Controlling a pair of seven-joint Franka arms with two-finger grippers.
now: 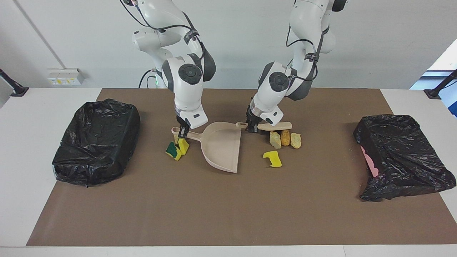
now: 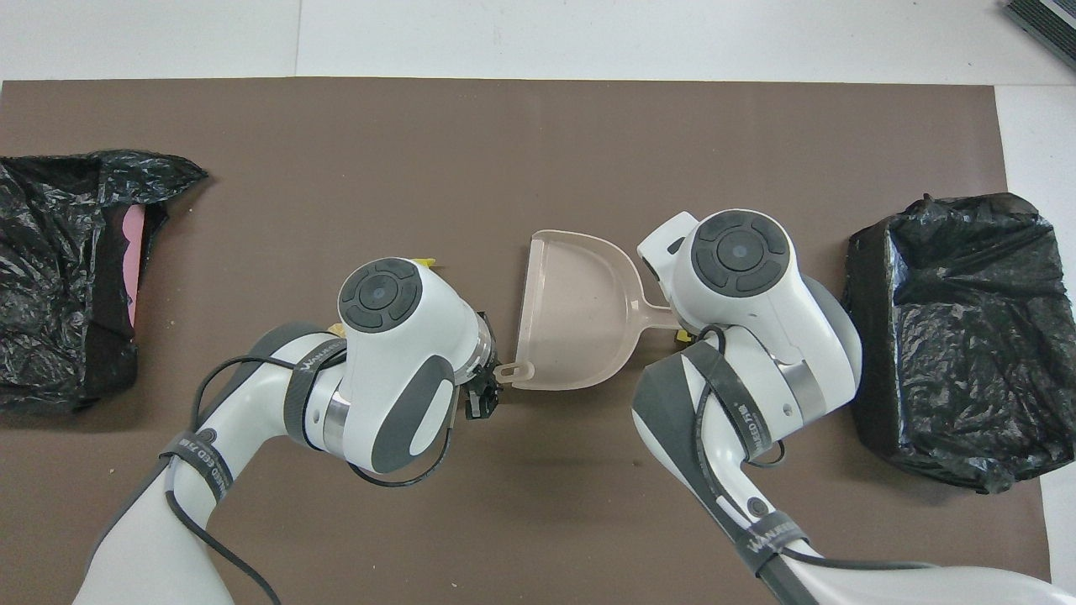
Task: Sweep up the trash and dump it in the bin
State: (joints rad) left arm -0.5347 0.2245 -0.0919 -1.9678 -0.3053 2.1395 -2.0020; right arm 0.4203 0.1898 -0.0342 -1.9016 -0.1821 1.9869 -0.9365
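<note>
Facing view: left hand low, clamped on brush.

**Robotics lab test cell**

Two white Franka arms fixed at a white bench with a brown mat on it. Bare white wall, wall socket box, camera stand feet at the bench corners. Staged, not domestic.

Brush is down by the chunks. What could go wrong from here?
The yellow sponge piece lies farther from the robots than the brush in the left claw; a sweep could miss it.
The yellow-green scraps sit at the handle end of the dustpan, by the right claw, outside its mouth, so may get skipped.
</note>
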